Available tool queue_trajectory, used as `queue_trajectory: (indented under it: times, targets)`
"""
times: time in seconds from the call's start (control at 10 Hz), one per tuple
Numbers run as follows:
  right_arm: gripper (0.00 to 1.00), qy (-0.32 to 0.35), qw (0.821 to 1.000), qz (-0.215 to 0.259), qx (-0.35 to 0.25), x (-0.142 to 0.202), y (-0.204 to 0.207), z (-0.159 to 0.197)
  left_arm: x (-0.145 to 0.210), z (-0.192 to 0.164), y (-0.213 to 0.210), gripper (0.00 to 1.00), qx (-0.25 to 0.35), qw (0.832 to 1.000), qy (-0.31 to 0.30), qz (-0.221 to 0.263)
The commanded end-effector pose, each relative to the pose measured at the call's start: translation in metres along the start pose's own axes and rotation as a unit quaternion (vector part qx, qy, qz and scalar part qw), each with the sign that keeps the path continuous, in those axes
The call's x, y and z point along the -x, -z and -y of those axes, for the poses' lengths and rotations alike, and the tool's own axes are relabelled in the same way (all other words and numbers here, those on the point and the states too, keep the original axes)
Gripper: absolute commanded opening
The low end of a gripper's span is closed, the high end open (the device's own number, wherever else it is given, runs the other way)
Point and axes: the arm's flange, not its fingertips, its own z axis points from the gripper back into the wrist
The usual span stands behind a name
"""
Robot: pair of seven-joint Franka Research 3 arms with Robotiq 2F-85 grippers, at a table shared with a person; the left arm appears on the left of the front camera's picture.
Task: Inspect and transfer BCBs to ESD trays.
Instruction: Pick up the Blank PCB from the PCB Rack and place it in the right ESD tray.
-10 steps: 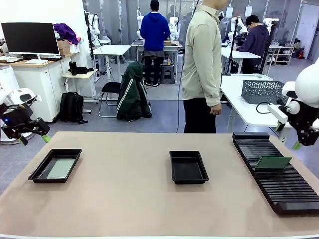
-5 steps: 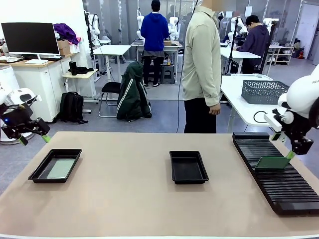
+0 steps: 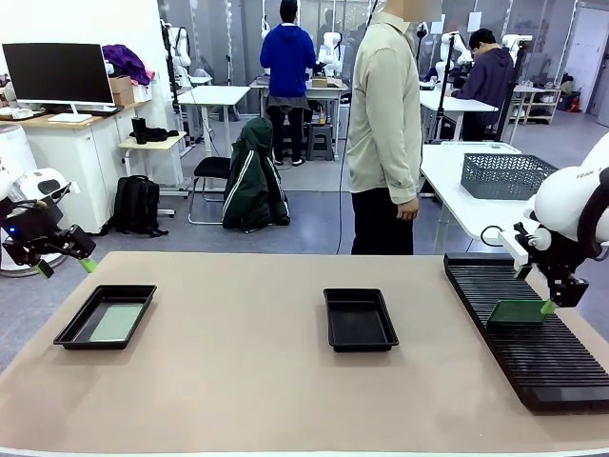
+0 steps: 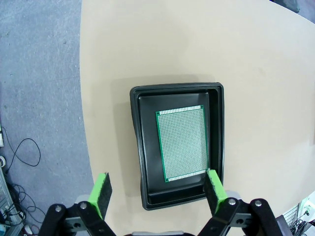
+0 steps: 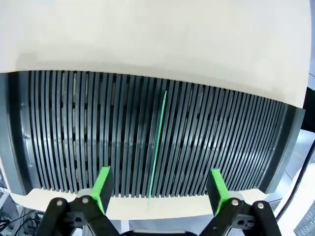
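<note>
1. Right gripper [image 5: 160, 191] was spread above the upright board [image 5: 157, 142] in the rack [image 3: 533, 352], 3 o'clock.
2. Left gripper [image 4: 157, 192] hung spread over the 9 o'clock tray [image 4: 135, 147].
3. I judged the board light, stiff, brittle: pinch its flat faces near the top edge.

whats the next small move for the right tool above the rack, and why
Probably lower the right tool straight down around the board, then close. Its jaws are open, and the board stands on edge in the slotted rack, lined up between them with a gap on either side. The middle tray lies empty to receive it.
</note>
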Motion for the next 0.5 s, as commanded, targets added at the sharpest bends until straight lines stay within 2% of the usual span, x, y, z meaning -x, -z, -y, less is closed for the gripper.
queue_trajectory:
  times: [0.0, 0.4]
  targets:
    - [1.0, 0.01, 1.0, 0.01, 0.018, -0.001, 0.0154, -0.0048, 0.0013, -0.0001, 0.0006, 1.0, 0.002, 1.0, -0.004, 0.004]
    - [1.0, 0.029, 0.999, 0.017, 0.016, -0.0044, 0.0233, -0.0123, 0.0013, -0.0001, 0.0006, 1.0, 0.002, 1.0, -0.004, 0.004]
